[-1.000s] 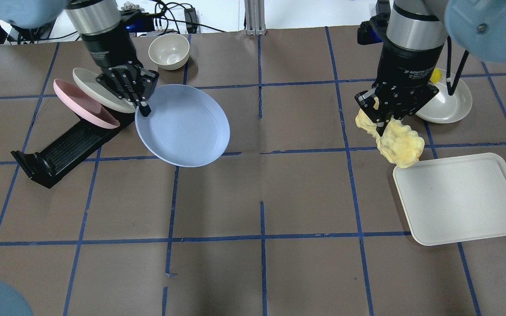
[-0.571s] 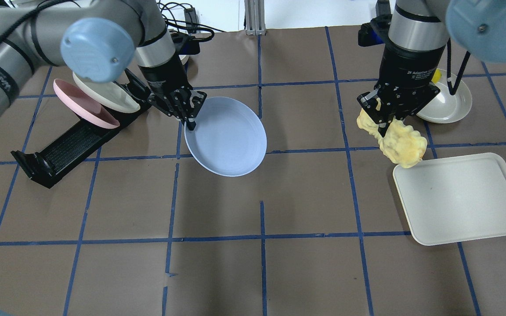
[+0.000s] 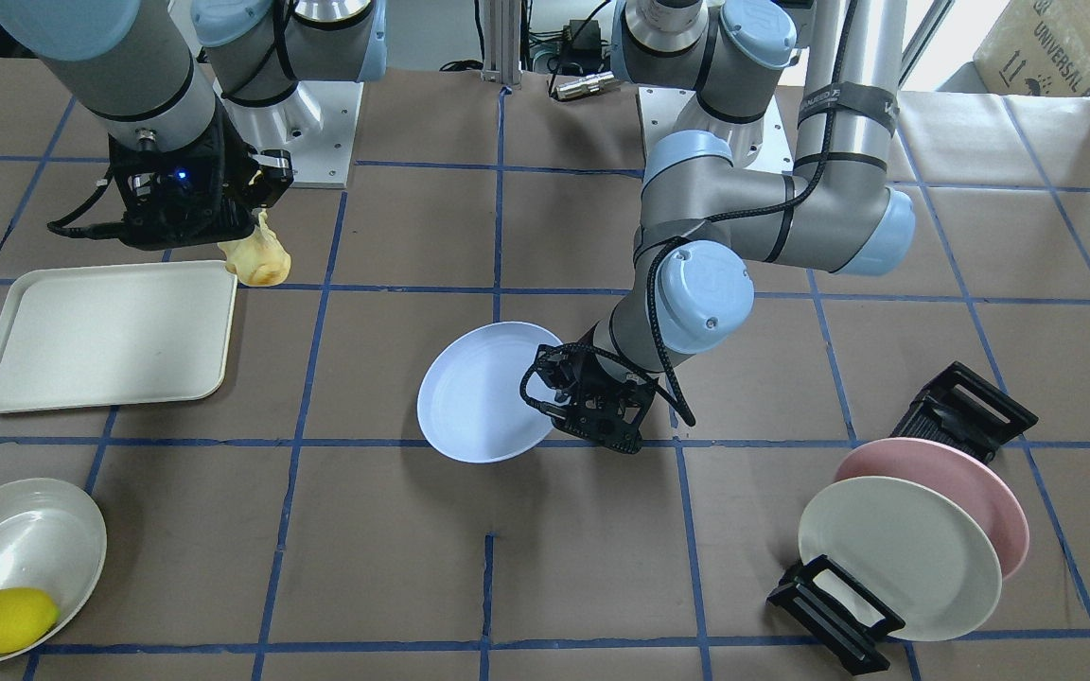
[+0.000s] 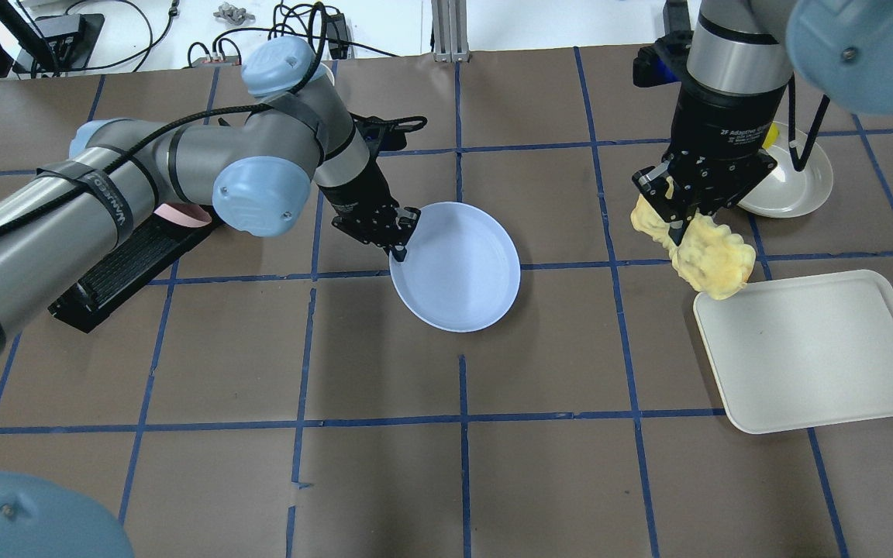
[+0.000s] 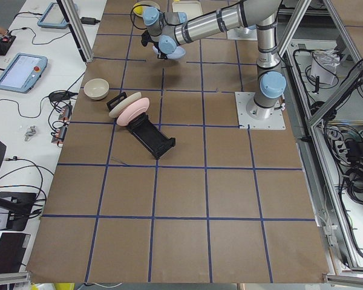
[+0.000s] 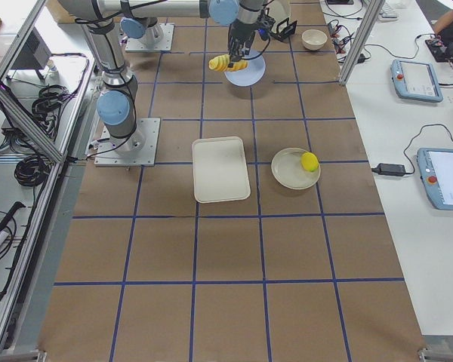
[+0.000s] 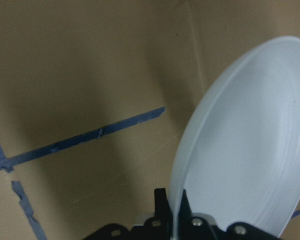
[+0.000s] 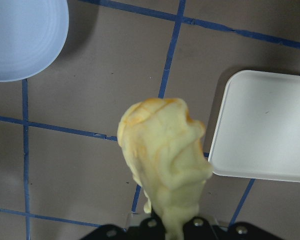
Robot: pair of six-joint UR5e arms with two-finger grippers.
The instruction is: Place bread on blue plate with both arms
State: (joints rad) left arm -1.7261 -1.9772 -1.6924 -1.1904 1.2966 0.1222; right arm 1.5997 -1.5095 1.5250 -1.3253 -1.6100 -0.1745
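a round pale lavender-blue plate (image 4: 462, 271) hangs tilted over the middle of the brown paper-covered table with blue tape lines (image 4: 384, 480). its far-left rim is pinched between the fingers of the black left gripper (image 4: 398, 248), and the rest of its edge touches nothing. well apart to the right, across a stretch of bare paper, the black right gripper (image 4: 680, 223) is clamped on the upper end of a pale-yellow ridged bread roll (image 4: 708, 254). the roll dangles below the fingers, its lower end just at the far-left corner of a cream-white rectangular tray (image 4: 818, 353). beyond the tray stands a shallow white bowl (image 4: 799, 190). a black plate rack (image 4: 117, 267) lies left of the plate.
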